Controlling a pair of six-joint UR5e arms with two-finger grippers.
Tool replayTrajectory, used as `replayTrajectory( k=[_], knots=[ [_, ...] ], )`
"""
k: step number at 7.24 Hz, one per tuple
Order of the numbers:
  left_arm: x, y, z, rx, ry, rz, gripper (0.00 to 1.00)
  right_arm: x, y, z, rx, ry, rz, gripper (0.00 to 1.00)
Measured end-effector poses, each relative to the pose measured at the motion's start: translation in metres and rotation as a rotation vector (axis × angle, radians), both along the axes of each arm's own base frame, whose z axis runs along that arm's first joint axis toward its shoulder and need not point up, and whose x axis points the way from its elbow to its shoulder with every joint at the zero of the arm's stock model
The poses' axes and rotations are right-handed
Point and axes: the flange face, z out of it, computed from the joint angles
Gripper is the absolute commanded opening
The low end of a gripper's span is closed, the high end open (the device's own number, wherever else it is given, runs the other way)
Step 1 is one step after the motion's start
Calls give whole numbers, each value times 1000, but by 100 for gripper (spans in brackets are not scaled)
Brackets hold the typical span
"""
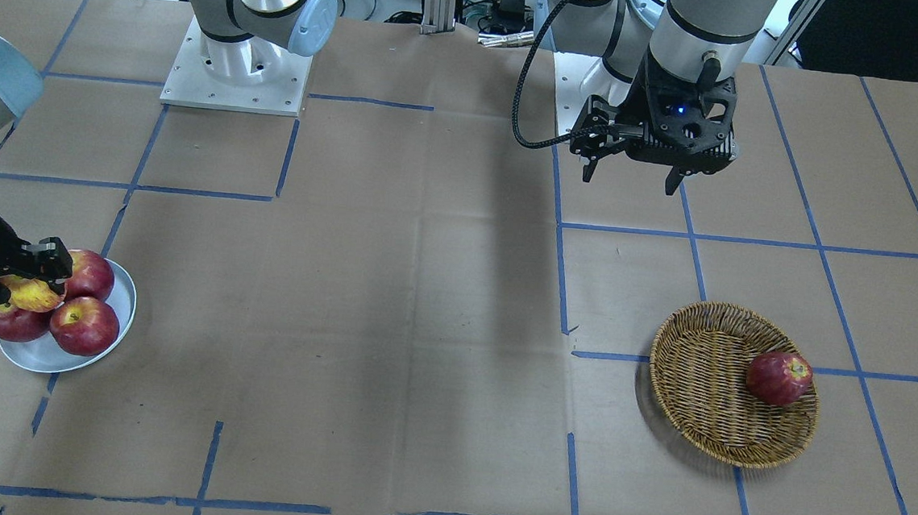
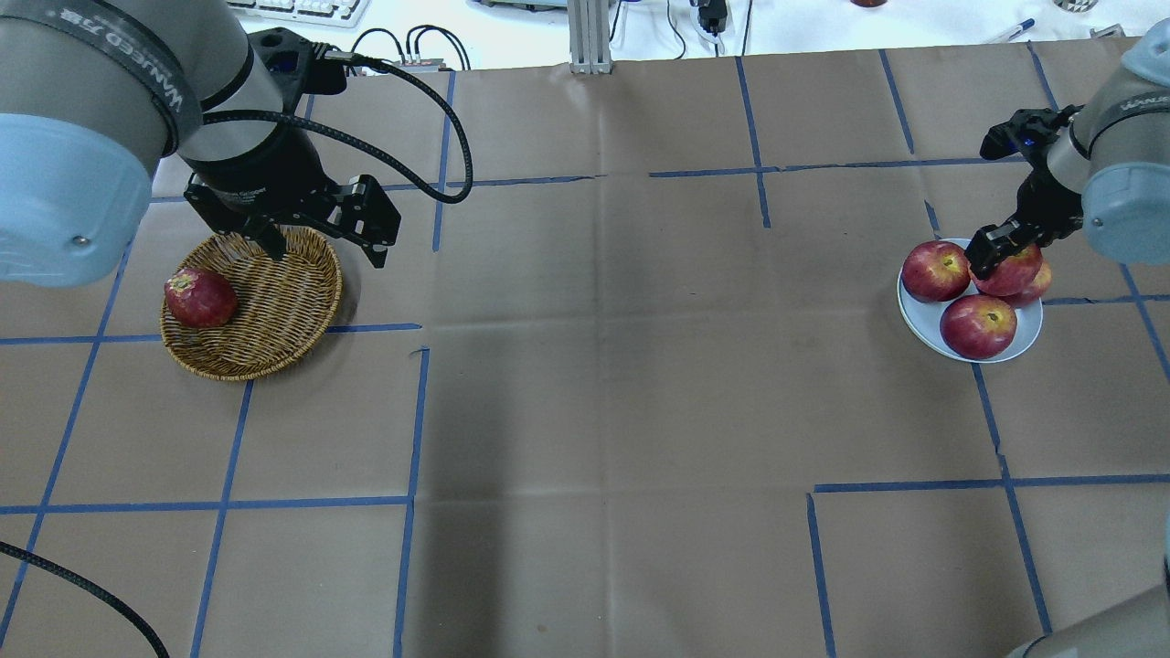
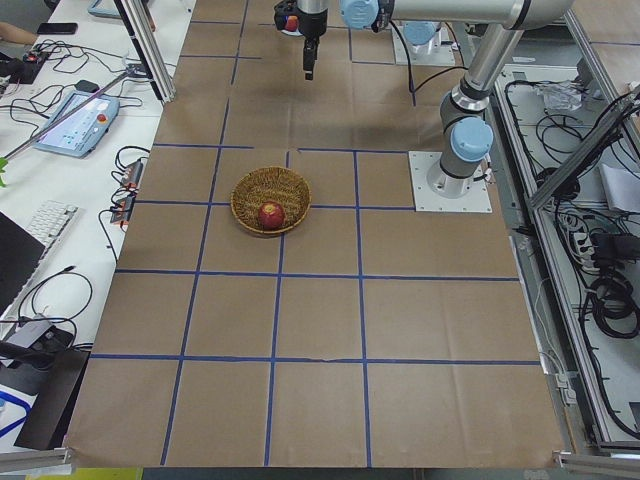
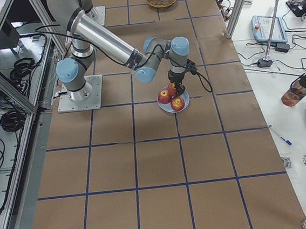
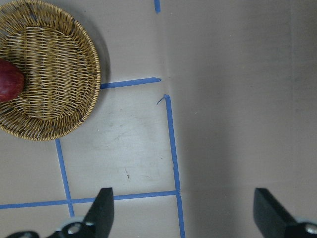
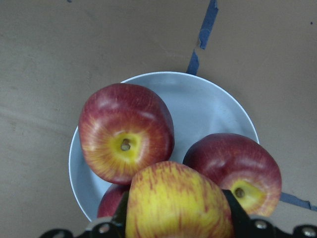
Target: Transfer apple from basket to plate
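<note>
The yellow-streaked apple (image 6: 178,203) sits between the fingers of my right gripper (image 1: 29,280), directly over the pale plate (image 6: 218,106). The plate (image 1: 48,356) holds three dark red apples (image 6: 126,131). I cannot tell whether the held apple rests on them or hangs just above. The wicker basket (image 2: 274,302) stands on the other side of the table with one dark red apple (image 2: 200,297) in it. My left gripper (image 2: 326,251) is open and empty, raised above the table beside the basket's rim; the left wrist view shows its fingers (image 5: 104,208) wide apart.
Brown paper with blue tape lines covers the table. The arm bases (image 1: 233,72) stand at the robot's edge of the table. The plate (image 4: 168,106) and the basket (image 3: 270,200) lie far apart, at opposite ends of the table.
</note>
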Motion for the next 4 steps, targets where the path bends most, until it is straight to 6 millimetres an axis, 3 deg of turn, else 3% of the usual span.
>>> replayTrajectory(
  k=[3,4],
  knots=[
    [0,0,0,1,0,0,99,-3,-2,10,-6,28,1,100],
    [0,0,0,1,0,0,99,-2,-2,27,-31,44,3,100]
  ],
)
